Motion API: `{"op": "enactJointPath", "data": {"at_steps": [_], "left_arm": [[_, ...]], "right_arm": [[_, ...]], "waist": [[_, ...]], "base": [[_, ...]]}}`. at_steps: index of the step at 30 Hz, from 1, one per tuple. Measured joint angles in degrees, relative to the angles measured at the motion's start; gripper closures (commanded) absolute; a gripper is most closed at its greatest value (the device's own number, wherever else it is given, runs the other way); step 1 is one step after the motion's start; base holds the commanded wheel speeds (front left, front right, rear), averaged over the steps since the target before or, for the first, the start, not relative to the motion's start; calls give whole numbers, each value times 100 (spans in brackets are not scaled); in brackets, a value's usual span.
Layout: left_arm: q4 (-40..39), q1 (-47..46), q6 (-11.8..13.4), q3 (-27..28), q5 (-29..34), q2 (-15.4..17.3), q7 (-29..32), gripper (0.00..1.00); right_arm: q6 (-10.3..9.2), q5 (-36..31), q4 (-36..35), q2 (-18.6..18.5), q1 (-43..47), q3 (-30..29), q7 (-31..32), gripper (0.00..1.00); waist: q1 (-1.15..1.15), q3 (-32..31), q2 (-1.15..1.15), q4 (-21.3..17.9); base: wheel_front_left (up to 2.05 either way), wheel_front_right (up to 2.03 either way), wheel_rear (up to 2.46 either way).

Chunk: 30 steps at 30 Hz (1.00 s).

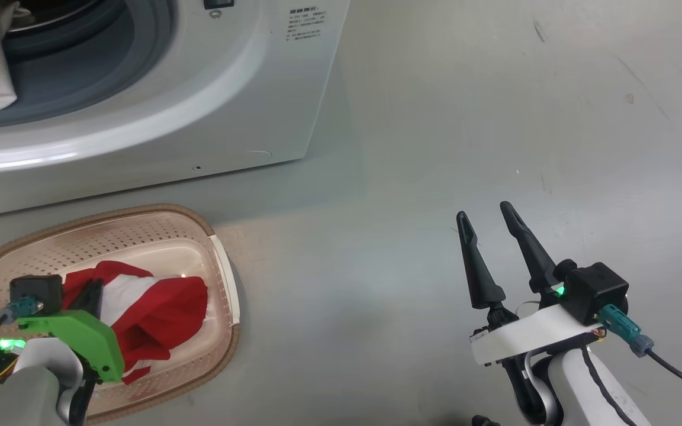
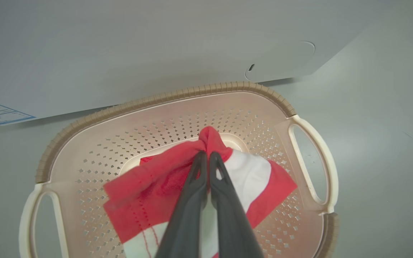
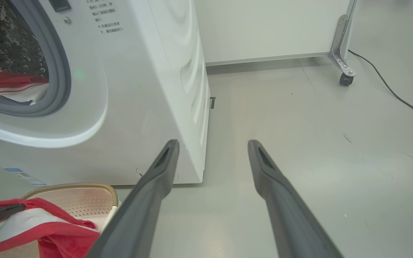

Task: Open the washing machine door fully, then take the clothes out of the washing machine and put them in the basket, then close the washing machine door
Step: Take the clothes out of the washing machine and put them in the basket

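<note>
Garment: red with white panels, bunched inside the basket, with one red fold raised at its top.
Left gripper: fingers pressed together on that raised fold, above the basket centre.
Basket: on the floor, just in front of the machine.
Step in hand (judged): release of the garment into the basket.
Method: spread the fingers fully while over the centre, so no fabric drapes across the rim. Then lift straight up. The knit looks likely to catch on a fingertip, so confirm it has dropped free before swinging away.
Second garment: red and white, in the drum at the lower edge of the opening.
Machine: opening uncovered, grey gasket exposed.
Right gripper: fingers spread, holding nothing, over bare floor well apart from the basket.
Remaining (judged): fetch the second garment, then close the door.
</note>
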Motion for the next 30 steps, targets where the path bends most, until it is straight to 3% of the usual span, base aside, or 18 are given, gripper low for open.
{"op": "enactJointPath", "data": {"at_steps": [15,16,17,30], "left_arm": [[689,-319,25,51,47,24,-147,100],[753,-319,25,42,42,-19,-129,60],[795,-319,24,23,41,-55,-125,0],[1054,-430,9,-141,91,-287,-452,0]], "right_arm": [[-66,10,-35,49,-221,-127,0,0],[-66,9,-32,48,-223,-142,0,0],[-66,9,-27,48,-224,-147,0,0],[-65,9,92,54,-250,-214,0,0]], "waist": [[0,467,0,-304],[0,456,0,-291],[0,440,0,-274],[0,124,0,-51]], "base": [[0,0,0],[0,0,0],[0,0,0],[0,0,0]]}}
